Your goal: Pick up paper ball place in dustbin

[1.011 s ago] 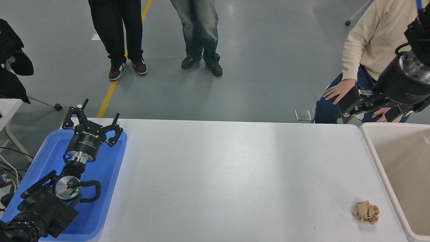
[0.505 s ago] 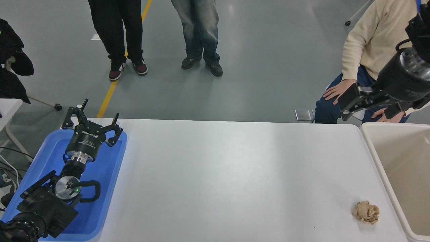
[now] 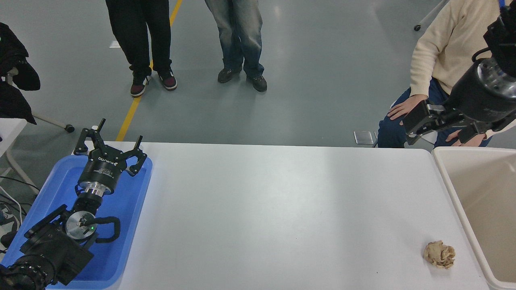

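- Black right gripper (image 3: 439,128) hangs high at the far right, beyond the table's far edge, in front of a seated person's knees; fingers spread apart, nothing between them.
- One finger (image 3: 415,119) points left, level with the seated person's hand (image 3: 404,108); the other sits lower right, near that person's second hand.
- Right arm's round black wrist housing with a silver flange runs up to the picture's right edge, above the far corner of the dustbin (image 3: 451,189).
- Dustbin: cream-beige, thick pale rim, smooth walls, butted against the table's right edge, only partly in frame. What shows of its inside holds nothing.
- Paper ball (image 3: 439,254): tan, crumpled, lying on the white table (image 3: 282,209) at the near right, just beside the dustbin's left rim, outside it. Well apart from the right gripper, untouched.
- Left gripper (image 3: 109,147) parked at the lower left over the far end of a blue tray (image 3: 121,225); fingers splayed apart, empty.
- Left arm runs back across the tray to the bottom-left corner; small green light on its wrist joint.
- Seated person in a cream sweater (image 3: 447,44) and blue trousers at the far right.
- Two people standing on the grey floor past the table, only legs visible: black trousers (image 3: 139,36), faded jeans (image 3: 238,36).
- Yellow floor line (image 3: 135,108) runs between them towards the table's left corner.
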### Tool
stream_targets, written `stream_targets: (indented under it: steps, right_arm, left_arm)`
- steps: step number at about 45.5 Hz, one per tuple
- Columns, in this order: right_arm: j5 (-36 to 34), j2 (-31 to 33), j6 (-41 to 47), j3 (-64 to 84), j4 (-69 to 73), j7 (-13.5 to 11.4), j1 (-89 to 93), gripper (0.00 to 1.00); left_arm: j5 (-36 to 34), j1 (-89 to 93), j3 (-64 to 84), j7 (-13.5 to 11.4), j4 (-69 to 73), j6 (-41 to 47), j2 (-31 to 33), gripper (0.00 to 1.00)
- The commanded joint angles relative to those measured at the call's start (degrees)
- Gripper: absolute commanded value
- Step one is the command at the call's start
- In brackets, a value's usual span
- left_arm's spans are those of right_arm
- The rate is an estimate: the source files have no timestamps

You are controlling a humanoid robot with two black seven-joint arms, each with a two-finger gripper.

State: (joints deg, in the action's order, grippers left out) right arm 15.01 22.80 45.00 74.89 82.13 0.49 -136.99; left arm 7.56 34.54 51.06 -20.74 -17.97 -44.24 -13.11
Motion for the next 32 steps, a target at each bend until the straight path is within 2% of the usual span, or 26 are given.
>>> stream_targets:
  steps: [1, 14, 25, 32]
  right_arm:
    - [0.0, 0.3, 0.0, 0.3, 0.0, 0.0, 0.3, 1.00]
    - [-1.0, 2.2, 0.0, 0.1, -0.5, 0.0, 4.5, 1.00]
    - [-1.8, 10.6, 0.0, 3.0, -5.9, 0.0, 15.8, 1.00]
    - [-1.8, 12.6, 0.0, 7.3, -10.7, 0.0, 22.9, 1.00]
  left_arm:
    - [0.0, 0.0, 0.0, 0.0, 0.0, 0.0, 0.0, 1.00]
    - [0.0, 0.0, 0.0, 0.0, 0.0, 0.0, 0.0, 1.00]
    - [0.0, 0.0, 0.0, 0.1, 0.0, -0.1, 0.0, 1.00]
    - [0.0, 0.0, 0.0, 0.0, 0.0, -0.1, 0.0, 1.00]
